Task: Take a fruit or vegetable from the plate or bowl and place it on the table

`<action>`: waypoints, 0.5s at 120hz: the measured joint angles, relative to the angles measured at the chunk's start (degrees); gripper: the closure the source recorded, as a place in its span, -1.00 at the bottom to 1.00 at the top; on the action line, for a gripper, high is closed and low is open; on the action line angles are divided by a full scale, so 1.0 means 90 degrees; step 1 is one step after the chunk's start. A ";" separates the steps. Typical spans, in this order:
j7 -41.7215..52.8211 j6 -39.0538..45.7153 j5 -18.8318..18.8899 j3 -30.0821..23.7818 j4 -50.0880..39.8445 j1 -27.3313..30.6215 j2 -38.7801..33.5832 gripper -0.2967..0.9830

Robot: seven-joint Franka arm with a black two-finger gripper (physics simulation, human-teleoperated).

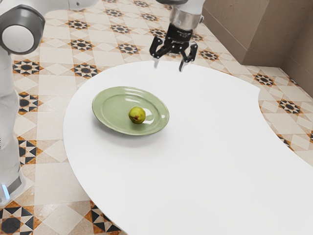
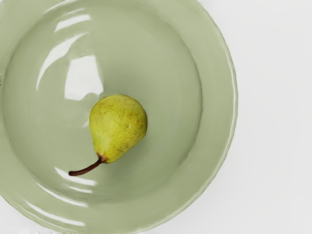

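Pear [image 2: 118,126] lies on the green plate [image 2: 217,105] below spread, empty jaws; an off-centre squeeze could roll it away.

Patterned tile floor [image 1: 129,48] with dark star motifs, plain brown wall [image 1: 234,29], curved white table [image 1: 195,161].
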 joint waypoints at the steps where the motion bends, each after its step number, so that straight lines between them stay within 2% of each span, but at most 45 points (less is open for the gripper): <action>1: -0.0076 0.0012 -0.0002 0.0000 0.0000 0.0017 -0.0001 -0.54; 18: -0.1184 0.0124 -0.0019 -0.0015 -0.0001 0.0309 -0.0012 -0.54; 33: -0.1549 0.0160 -0.0024 -0.0075 -0.0006 0.0610 -0.0028 -0.54; 48: -0.1070 0.0182 0.0021 0.0098 -0.0006 0.0673 0.0018 -0.54; 60: -0.0137 0.0214 0.0394 0.0188 -0.0001 0.0656 0.0230 -0.54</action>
